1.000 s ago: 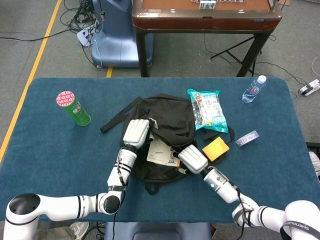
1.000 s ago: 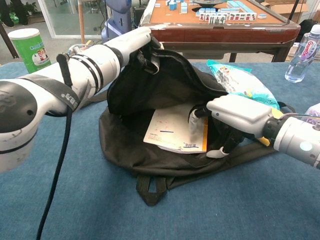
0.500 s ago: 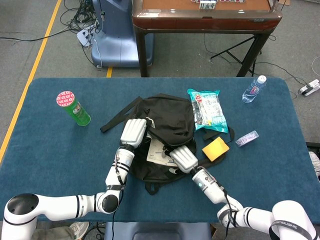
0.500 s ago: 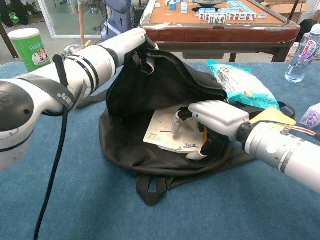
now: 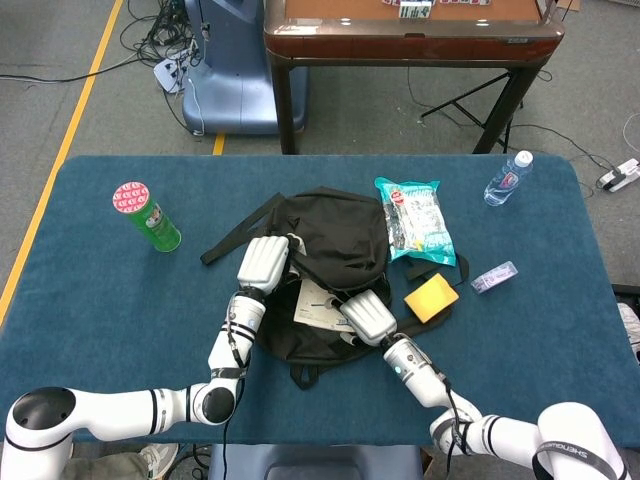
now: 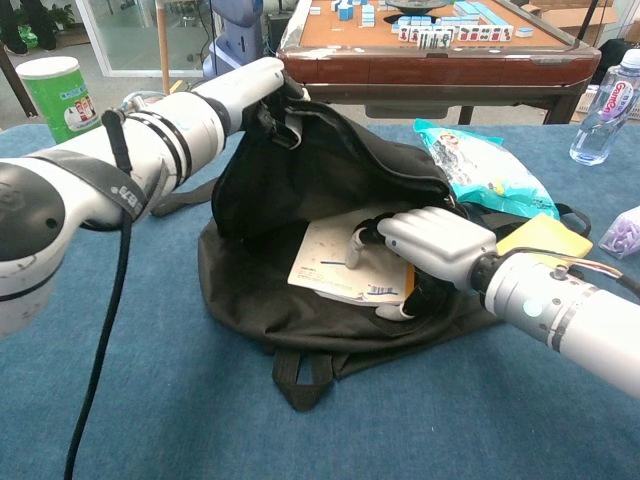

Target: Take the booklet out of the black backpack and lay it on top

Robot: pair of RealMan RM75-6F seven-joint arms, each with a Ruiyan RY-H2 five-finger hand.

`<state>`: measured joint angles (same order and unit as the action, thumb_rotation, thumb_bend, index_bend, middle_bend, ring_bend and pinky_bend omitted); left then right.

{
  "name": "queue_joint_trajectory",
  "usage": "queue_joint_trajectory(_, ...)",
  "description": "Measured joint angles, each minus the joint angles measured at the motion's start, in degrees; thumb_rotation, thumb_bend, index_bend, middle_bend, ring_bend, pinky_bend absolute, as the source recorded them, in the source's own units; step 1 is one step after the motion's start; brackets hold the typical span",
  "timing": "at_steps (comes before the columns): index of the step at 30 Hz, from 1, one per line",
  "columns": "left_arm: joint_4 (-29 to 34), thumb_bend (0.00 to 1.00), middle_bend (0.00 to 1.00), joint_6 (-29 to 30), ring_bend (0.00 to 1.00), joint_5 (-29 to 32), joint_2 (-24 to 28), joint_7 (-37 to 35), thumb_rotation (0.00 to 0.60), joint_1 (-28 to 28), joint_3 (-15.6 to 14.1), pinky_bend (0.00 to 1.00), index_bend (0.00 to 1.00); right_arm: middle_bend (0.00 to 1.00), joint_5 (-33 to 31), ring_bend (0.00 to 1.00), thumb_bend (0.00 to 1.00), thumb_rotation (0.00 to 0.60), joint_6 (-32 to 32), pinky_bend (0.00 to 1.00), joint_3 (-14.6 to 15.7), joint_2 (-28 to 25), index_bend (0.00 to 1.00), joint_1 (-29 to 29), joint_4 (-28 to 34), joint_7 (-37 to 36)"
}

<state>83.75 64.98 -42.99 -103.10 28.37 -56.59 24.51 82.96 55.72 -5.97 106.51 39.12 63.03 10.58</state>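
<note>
My left hand (image 5: 264,263) gripped the raised flap of the black backpack (image 6: 300,190), holding its mouth open on the blue table (image 5: 90,290). The booklet (image 6: 345,262) lay inside the opening, partly exposed. My right hand (image 6: 425,238) rested on the booklet's right edge, fingers (image 6: 356,242) over its cover and thumb held wide apart, not pinching it.

One backpack (image 5: 335,240), one booklet (image 6: 345,260), one green canister (image 5: 146,216), one water bottle (image 5: 507,179), one snack bag (image 5: 415,218).
</note>
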Motion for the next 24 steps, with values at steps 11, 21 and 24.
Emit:
queue_joint_trajectory(11, -0.45, 0.78, 0.48, -0.2, 0.4, 0.33, -0.2, -0.13, 0.6, -0.18, -0.15, 0.13, 0.73, 0.16, -1.91, 0.1, 0.0, 0.6, 0.17, 0.24, -0.71, -0.13, 0.26, -0.34, 1.33, 1.52)
queue_joint_trajectory(21, -1.43, 0.78, 0.48, -0.16, 0.4, 0.83, -0.45, -0.28, 0.6, -0.23, 0.0, 0.13, 0.72, 0.16, -3.91, 0.09, 0.0, 0.6, 0.03, 0.22, -1.88, 0.76, 0.25, 0.06, 1.1, 4.08)
queue_joint_trajectory(24, -1.68, 0.78, 0.48, -0.23, 0.4, 1.01, -0.53, -0.24, 0.6, -0.31, 0.05, 0.13, 0.72, 0.16, -4.14, 0.09, 0.0, 0.6, 0.01, 0.22, -1.93, 1.25, 0.25, 0.17, 0.49, 4.39)
